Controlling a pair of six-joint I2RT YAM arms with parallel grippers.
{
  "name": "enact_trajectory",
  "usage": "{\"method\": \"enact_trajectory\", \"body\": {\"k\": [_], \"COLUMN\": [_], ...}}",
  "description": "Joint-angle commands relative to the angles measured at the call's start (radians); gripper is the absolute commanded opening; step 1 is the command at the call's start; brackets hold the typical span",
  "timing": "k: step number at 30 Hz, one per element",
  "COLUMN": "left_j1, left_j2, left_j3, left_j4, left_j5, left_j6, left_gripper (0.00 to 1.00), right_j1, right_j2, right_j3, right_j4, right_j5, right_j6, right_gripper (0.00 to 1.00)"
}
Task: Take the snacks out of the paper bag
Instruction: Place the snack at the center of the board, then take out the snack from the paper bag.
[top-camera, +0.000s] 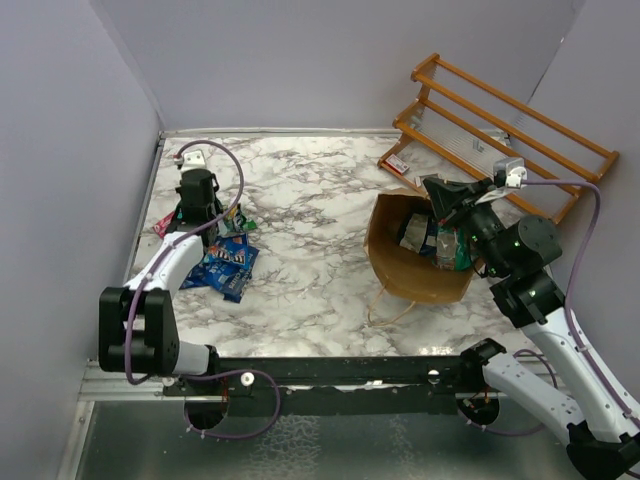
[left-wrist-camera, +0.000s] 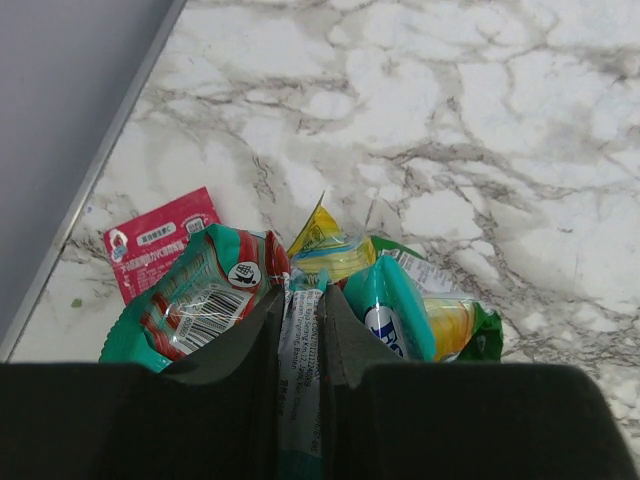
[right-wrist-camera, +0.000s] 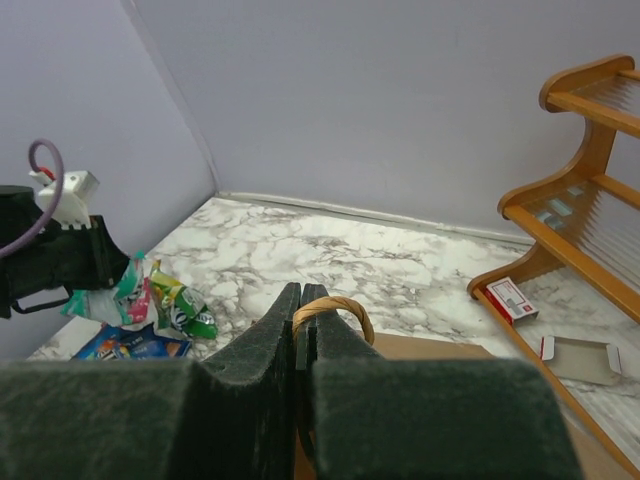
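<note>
The brown paper bag (top-camera: 400, 268) lies open on the right of the marble table, with several snacks (top-camera: 432, 238) still inside. My right gripper (top-camera: 440, 195) is at the bag's upper rim. In the right wrist view it (right-wrist-camera: 305, 300) is shut on the bag's twisted paper handle (right-wrist-camera: 340, 308). My left gripper (top-camera: 197, 215) is at the far left over a heap of snacks. In its wrist view it (left-wrist-camera: 300, 292) is shut on the printed sealed edge of a teal packet (left-wrist-camera: 400, 310). Around it lie a pink packet (left-wrist-camera: 160, 245), a barcode packet (left-wrist-camera: 200, 300), a yellow one (left-wrist-camera: 330, 250), and blue packets (top-camera: 225, 262).
A wooden slatted rack (top-camera: 500, 120) leans at the back right against the wall. A small red-and-white box (top-camera: 397, 163) lies at its foot. Grey walls close in the left side and the back. The bag's other handle (top-camera: 385, 305) trails on the table.
</note>
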Motion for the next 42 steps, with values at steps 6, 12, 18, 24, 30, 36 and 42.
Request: {"method": "enact_trajectory", "body": {"k": [6, 12, 18, 24, 30, 36, 42], "left_j1": [0.025, 0.031, 0.031, 0.031, 0.029, 0.020, -0.189], "left_j2": [0.138, 0.110, 0.055, -0.038, -0.246, -0.269, -0.350], "left_j3": [0.044, 0.044, 0.040, 0.025, -0.009, -0.064, -0.086], "left_j4": [0.005, -0.010, -0.001, 0.007, 0.043, 0.146, 0.219], "left_j5": [0.076, 0.066, 0.111, 0.174, 0.385, 0.756, 0.794], "left_j6": [-0.057, -0.073, -0.072, -0.064, -0.104, -0.222, -0.176], "left_gripper": [0.10, 0.35, 0.62, 0.72, 0.70, 0.65, 0.71], "right_j1": [0.002, 0.002, 0.002, 0.002, 0.002, 0.002, 0.002], "right_j2": [-0.020, -0.031, -0.035, -0.049, -0.057, -0.059, -0.050], "right_j3": [0.010, 0.012, 0.022, 0.016, 0.003, 0.015, 0.030], "right_j4": [-0.015, -0.019, -0.028, -0.035, -0.031, -0.039, -0.046], "right_j5": [0.003, 0.019, 0.017, 0.023, 0.009, 0.000, -0.003], "right_j6": [0.005, -0.009, -0.011, -0.009, 0.000, 0.005, 0.000], "right_gripper": [0.02, 0.02, 0.02, 0.02, 0.02, 0.02, 0.02]}}
